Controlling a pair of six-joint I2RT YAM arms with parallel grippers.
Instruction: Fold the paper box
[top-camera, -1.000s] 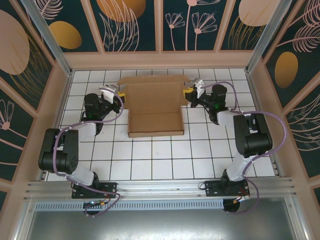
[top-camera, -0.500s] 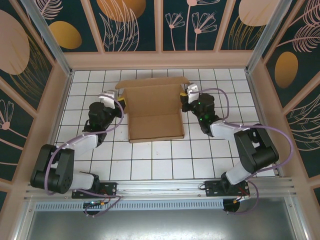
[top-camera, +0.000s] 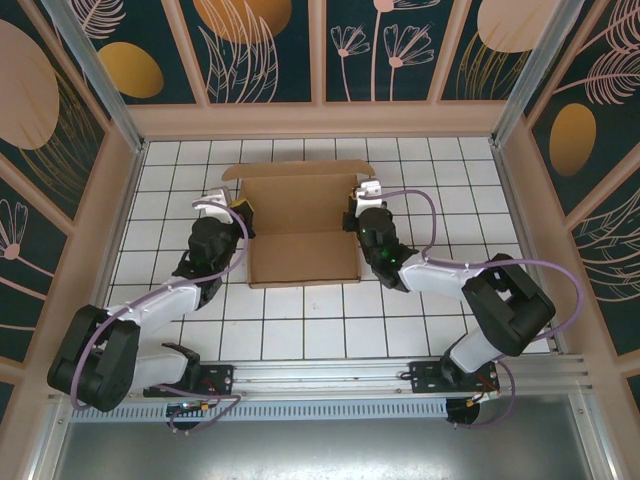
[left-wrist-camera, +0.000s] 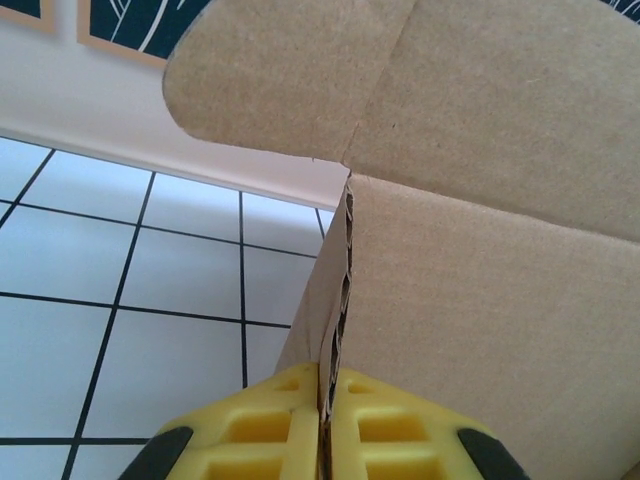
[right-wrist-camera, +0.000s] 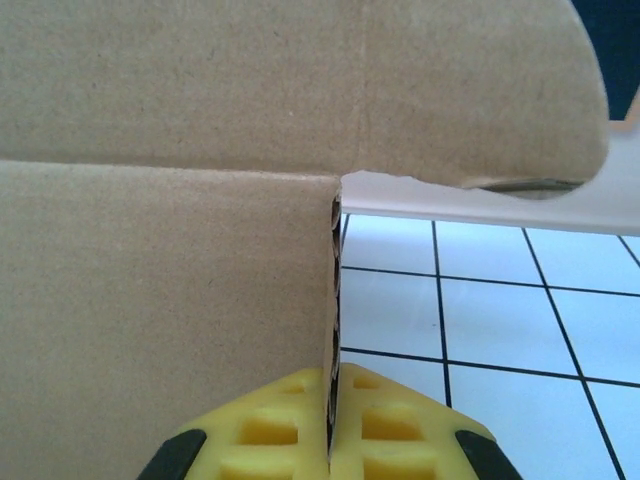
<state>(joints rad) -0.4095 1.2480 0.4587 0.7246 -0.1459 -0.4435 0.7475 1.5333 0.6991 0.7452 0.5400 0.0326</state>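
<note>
Right now the paper box (top-camera: 305, 225) sits on the white tiled table (top-camera: 300, 320), ctr to far, btwn the two arms. It's half formed: flat base, side walls raised, low near wall up too. The wide lid flap (top-camera: 295, 168) stands at the far edge w/ a rounded tab at each end.

The left gripper (top-camera: 240, 212) is at the box's left wall, toward the far end, jaws closed on the cardboard. On the left wrist cam its yellow fingers (left-wrist-camera: 262, 432) pinch the wall's corrugated edge, no gap either side. The wall runs straight up from the pads to the lid flap, whose rounded tab overhangs to the left. Tiles and the pale base of the back wall (left-wrist-camera: 150, 150) show beyond.

The right gripper (top-camera: 352, 208) mirrors that on the box's right wall, also toward the far end, also clamped on cardboard. On the right wrist cam its yellow fingers (right-wrist-camera: 400, 432) squeeze the wall edge tight. The box's inner face is to the left and the flap's rounded tab hangs over to the right.

Both forearms reach in from the near side and angle inward to the box. Purple cables loop along each arm.
</note>
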